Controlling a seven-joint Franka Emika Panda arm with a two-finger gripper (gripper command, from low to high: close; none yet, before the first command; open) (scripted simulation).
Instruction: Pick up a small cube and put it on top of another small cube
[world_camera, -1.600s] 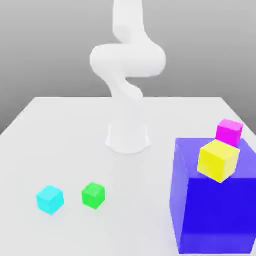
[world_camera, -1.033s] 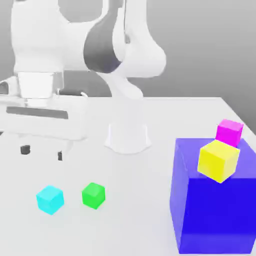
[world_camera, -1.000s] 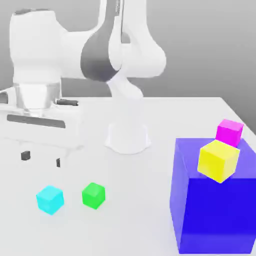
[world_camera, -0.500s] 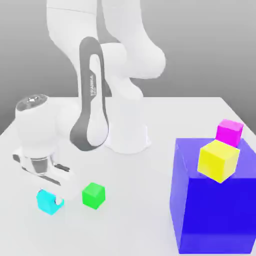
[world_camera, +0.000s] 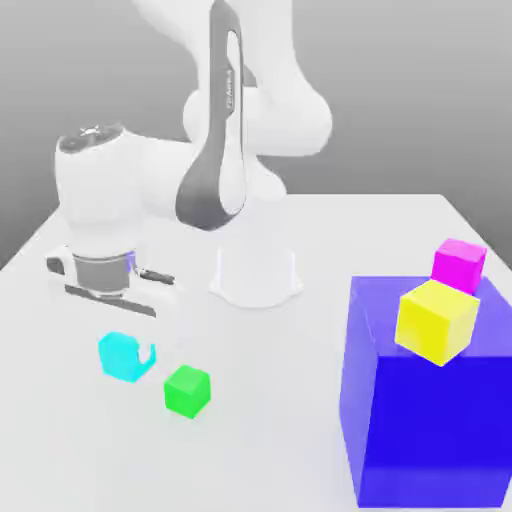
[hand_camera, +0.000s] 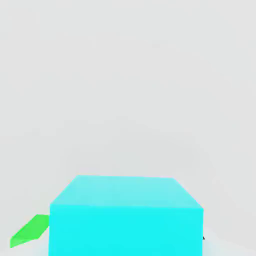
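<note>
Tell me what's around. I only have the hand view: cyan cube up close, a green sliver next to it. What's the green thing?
Observer: A small green cube on the table. It sits close to the cyan cube, on the exterior view's right of it.
Operator: Anything else out there?
Observer: A huge dark blue cube at the exterior view's right, with a yellow cube and a magenta cube on top of it.
Operator: Is the green cube's top free?
Observer: Yes, nothing is on it. The gripper is shut on the cyan cube, apart from the green one.
</note>
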